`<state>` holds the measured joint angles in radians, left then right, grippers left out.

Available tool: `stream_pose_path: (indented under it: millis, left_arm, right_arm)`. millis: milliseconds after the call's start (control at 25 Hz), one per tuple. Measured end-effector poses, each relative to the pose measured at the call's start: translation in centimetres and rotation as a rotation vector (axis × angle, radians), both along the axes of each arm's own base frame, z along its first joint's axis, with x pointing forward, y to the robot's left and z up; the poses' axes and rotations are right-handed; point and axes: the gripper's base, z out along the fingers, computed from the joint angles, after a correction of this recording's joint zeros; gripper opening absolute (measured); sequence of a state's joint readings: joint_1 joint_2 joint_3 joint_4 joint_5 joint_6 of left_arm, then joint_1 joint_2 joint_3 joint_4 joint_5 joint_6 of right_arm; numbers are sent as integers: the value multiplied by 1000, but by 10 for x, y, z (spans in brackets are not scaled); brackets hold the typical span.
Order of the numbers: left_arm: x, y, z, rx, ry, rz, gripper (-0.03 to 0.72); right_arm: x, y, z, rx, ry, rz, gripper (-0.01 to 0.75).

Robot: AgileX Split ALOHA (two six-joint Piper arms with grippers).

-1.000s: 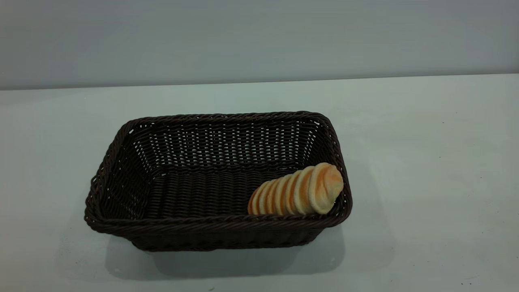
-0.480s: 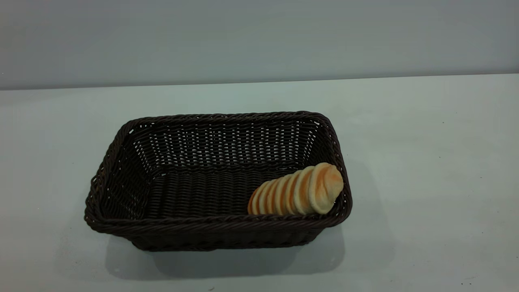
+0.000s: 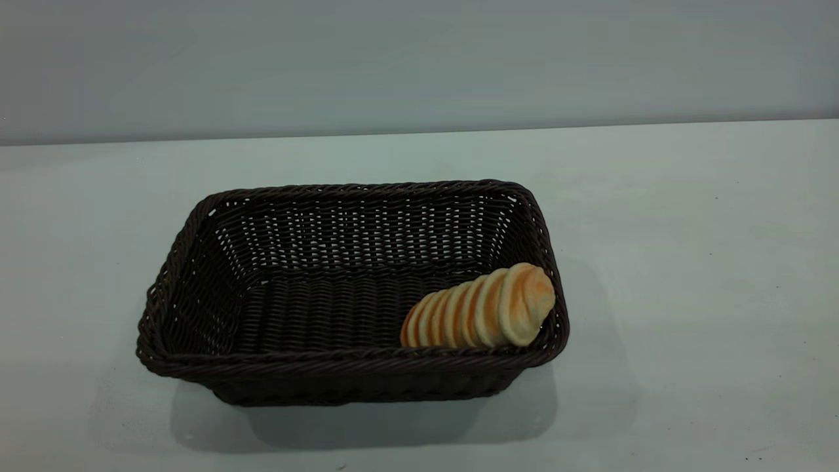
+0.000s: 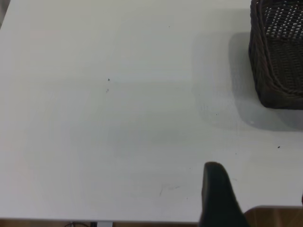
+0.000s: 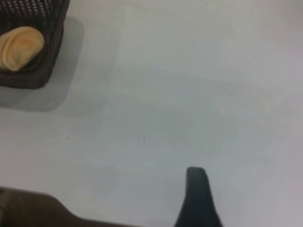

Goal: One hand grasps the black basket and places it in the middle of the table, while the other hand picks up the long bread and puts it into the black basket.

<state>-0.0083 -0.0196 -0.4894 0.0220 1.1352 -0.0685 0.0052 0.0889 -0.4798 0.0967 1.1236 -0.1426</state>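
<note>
The bread lies in the basket's 4 o'clock corner, long axis running 8 to 2 o'clock, mid-tabletop, well apart from both end effectors, neither clearly nearer; the left is spread most of the way open, but I cannot tell how wide the right is spread.

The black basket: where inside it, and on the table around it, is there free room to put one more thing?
Inside the black basket, the floor is bare from the left wall to the long bread, which crowds the front-right corner. On the table, wide bare patches lie on both sides of the basket, and a bare strip lies behind it up to the table's far edge.
</note>
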Motion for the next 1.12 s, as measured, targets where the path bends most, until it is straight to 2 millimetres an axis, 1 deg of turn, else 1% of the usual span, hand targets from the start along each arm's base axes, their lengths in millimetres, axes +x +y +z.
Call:
stream_pose_path:
  millis: [1120]
  left_arm:
    - [0,0,0,0,0,0,482]
  right_arm:
    - [0,1,0,11,0,2,543]
